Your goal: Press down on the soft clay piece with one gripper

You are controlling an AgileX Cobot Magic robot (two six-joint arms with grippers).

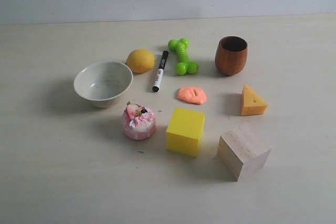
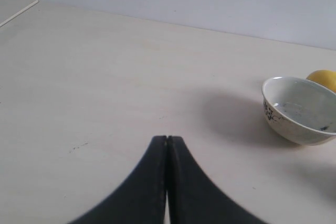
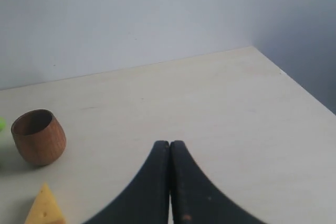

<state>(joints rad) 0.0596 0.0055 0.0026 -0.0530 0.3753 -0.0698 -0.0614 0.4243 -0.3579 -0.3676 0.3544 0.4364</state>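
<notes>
The soft clay piece (image 1: 192, 95), a flat salmon-orange blob, lies on the table in the exterior view, between the black marker and the orange cheese wedge and just behind the yellow cube. Neither arm appears in the exterior view. In the left wrist view my left gripper (image 2: 167, 139) is shut with nothing between its black fingers, held over bare table well to the side of the bowl. My right gripper (image 3: 169, 143) in the right wrist view is likewise shut and empty, off to the right of the wooden cup. The clay is out of sight in both wrist views.
Around the clay stand a yellow cube (image 1: 186, 130), an orange cheese wedge (image 1: 252, 101), a wooden block (image 1: 243, 151), a wooden cup (image 1: 231, 55), a green bone toy (image 1: 182, 56), a black marker (image 1: 160, 71), a lemon (image 1: 140, 60), a white bowl (image 1: 103, 83) and a pink cake toy (image 1: 139, 121).
</notes>
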